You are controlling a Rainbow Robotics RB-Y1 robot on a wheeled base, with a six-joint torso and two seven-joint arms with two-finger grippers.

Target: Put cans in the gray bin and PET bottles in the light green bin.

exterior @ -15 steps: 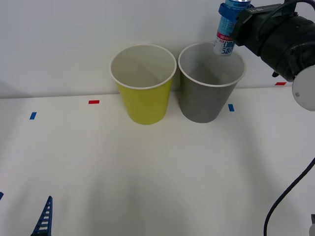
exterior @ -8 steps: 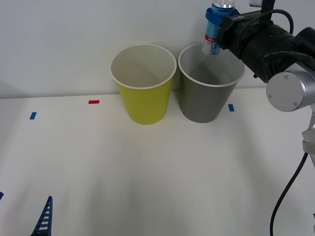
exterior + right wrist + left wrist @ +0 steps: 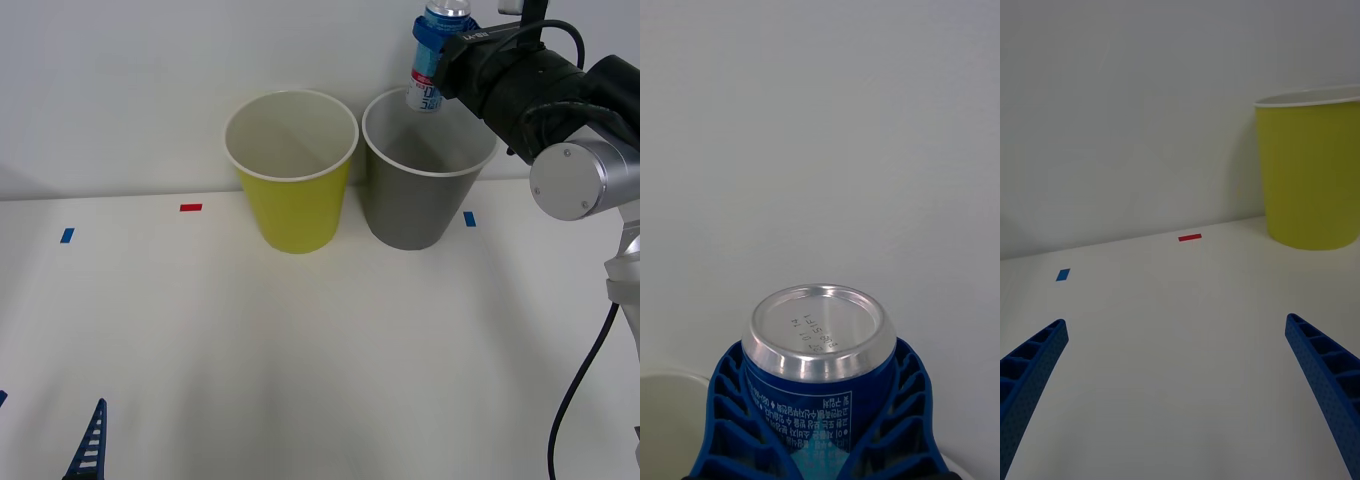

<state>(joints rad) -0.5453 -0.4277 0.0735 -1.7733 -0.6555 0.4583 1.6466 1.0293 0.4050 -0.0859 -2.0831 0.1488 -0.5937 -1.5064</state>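
My left gripper sits low near the table's front left, its blue ribbed fingers spread wide, holding nothing; the yellow-green round tapered bin with white rim stands mid-table by the wall; the dark gray round bin with white rim is just beside it on its right; my right gripper is up over the gray bin's back rim, clamped round the slim blue-and-white drink can, silver end toward the wrist camera.
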